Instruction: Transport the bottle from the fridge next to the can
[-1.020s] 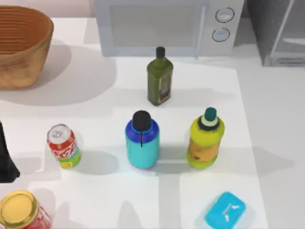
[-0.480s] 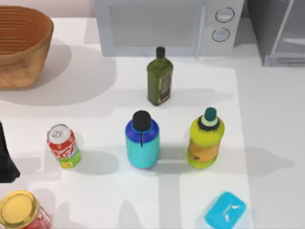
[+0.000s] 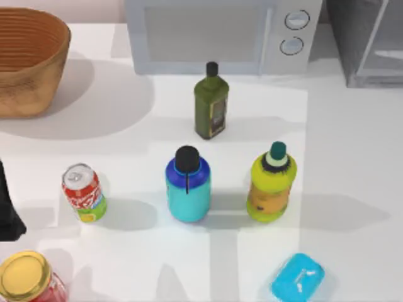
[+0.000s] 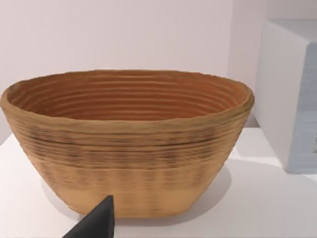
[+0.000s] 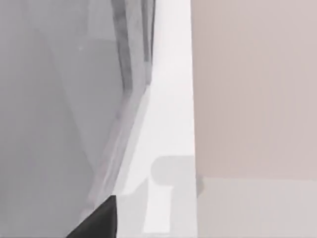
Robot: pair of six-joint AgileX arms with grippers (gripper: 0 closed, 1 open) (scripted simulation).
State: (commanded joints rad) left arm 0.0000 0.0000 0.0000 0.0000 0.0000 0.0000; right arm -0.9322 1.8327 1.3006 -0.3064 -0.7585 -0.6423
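Note:
The cyan bottle (image 3: 187, 185) with a blue shoulder and black cap stands upright on the table, near the middle. The red can (image 3: 83, 192) stands to its left, about a bottle's width of bare table away. The grey fridge (image 3: 368, 44) sits at the back right corner, and its wall (image 5: 59, 109) is close in the right wrist view. My left arm (image 3: 7, 211) is a dark shape at the table's left edge, left of the can. A dark tip of my left gripper (image 4: 99, 223) faces the basket. A dark tip of my right gripper (image 5: 99, 220) is beside the fridge.
A white microwave (image 3: 217, 31) stands at the back. In front of it is a dark green oil bottle (image 3: 211, 107). A yellow bottle (image 3: 272, 182) is right of the cyan one. A woven basket (image 3: 28, 60) is back left, a gold-lidded red jar (image 3: 28, 277) front left, a cyan box (image 3: 298, 277) front right.
The shading on the table's right side has shifted slightly to the left. None of the objects has moved, and the left arm stays where it was.

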